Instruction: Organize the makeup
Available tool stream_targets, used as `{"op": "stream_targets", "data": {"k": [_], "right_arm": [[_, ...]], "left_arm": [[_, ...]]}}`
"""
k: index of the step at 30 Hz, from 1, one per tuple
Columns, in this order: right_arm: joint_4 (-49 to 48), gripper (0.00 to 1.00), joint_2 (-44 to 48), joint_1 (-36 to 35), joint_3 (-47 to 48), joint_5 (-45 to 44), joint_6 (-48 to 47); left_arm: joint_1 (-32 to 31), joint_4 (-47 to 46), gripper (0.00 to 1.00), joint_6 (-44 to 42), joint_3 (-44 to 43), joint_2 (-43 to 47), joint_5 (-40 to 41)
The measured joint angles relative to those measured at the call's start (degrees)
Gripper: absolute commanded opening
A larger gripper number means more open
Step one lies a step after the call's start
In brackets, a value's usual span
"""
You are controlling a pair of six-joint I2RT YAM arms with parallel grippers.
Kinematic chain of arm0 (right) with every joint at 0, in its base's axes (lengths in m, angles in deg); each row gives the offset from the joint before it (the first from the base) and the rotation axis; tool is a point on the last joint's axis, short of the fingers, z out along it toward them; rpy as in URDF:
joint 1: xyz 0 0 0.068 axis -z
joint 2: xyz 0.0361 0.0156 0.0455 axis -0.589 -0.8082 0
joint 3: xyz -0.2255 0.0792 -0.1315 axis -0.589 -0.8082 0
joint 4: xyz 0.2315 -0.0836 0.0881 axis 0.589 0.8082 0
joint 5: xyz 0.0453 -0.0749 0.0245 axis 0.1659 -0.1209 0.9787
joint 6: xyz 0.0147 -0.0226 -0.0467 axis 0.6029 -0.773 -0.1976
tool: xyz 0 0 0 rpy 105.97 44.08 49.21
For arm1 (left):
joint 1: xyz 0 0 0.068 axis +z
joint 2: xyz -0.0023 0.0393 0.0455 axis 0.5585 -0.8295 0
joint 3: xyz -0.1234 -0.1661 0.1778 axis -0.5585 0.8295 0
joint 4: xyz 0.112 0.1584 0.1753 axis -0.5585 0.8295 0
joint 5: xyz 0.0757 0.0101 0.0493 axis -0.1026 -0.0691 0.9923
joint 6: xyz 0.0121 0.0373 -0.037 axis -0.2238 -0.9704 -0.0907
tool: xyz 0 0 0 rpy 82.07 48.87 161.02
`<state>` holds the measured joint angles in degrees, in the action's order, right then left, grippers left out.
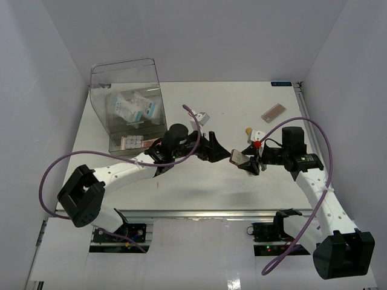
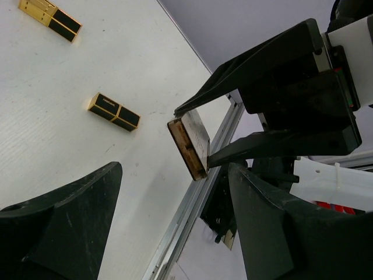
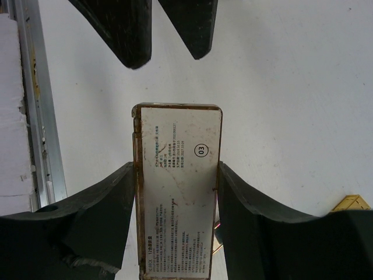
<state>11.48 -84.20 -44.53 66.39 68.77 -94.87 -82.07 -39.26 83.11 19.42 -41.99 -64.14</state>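
Top external view: the right claw (image 1: 243, 161) is clamped on a flat rectangular palette (image 1: 237, 158), which juts out from between its fingers toward the left claw (image 1: 221, 151). Right wrist view: the palette's printed label faces the wrist camera. Both pads press its long edges, and its free end stops just short of the left claw's fingertips (image 3: 135, 41), not touching them. Left wrist view: the left claw's jaws stand apart with nothing between them, and the palette sits just ahead of their opening. A black-and-gold tube (image 2: 113, 112) lies on the table (image 2: 70, 175) beyond one finger, with a second such tube (image 2: 49, 14) farther off. Behind the left claw stands a clear box (image 1: 124, 75) holding labelled packets (image 1: 130, 109).
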Motion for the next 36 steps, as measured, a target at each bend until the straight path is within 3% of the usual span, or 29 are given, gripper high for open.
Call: {"op": "stream_targets", "data": {"k": [15, 23, 25, 29, 30, 31, 36], "right_arm": [[-4.29, 0.17, 3.5, -2.86, -2.98, -5.68, 1.49], [-6.93, 0.24, 3.7, -5.32, -4.43, -9.47, 2.24], [-7.99, 0.29, 3.76, -5.71, -4.77, -10.79, 2.37], [-8.66, 0.59, 3.76, -6.17, -4.81, -11.8, 3.01], [-8.75, 0.69, 3.79, -6.26, -4.87, -11.95, 3.11], [-8.87, 0.91, 3.82, -6.35, -4.96, -12.1, 3.23], [-9.48, 0.9, 4.65, -6.24, -5.65, -13.52, 4.62]], "left_arm": [[-3.09, 3.02, 0.53, 0.08, -5.83, -8.16, 1.52], [-3.69, 4.03, 0.07, 2.14, -8.55, -10.66, 0.66], [-3.59, 4.08, 0.01, 3.66, -9.07, -11.03, 0.79], [-3.46, 4.25, 0.0, 3.99, -9.16, -11.04, 0.83], [-3.45, 4.4, 0.0, 3.99, -9.15, -10.98, 0.89], [-3.45, 4.56, 0.0, 3.94, -9.14, -10.88, 0.92], [-3.8, 7.33, 0.0, 1.87, -7.02, -7.62, 2.16]]}}
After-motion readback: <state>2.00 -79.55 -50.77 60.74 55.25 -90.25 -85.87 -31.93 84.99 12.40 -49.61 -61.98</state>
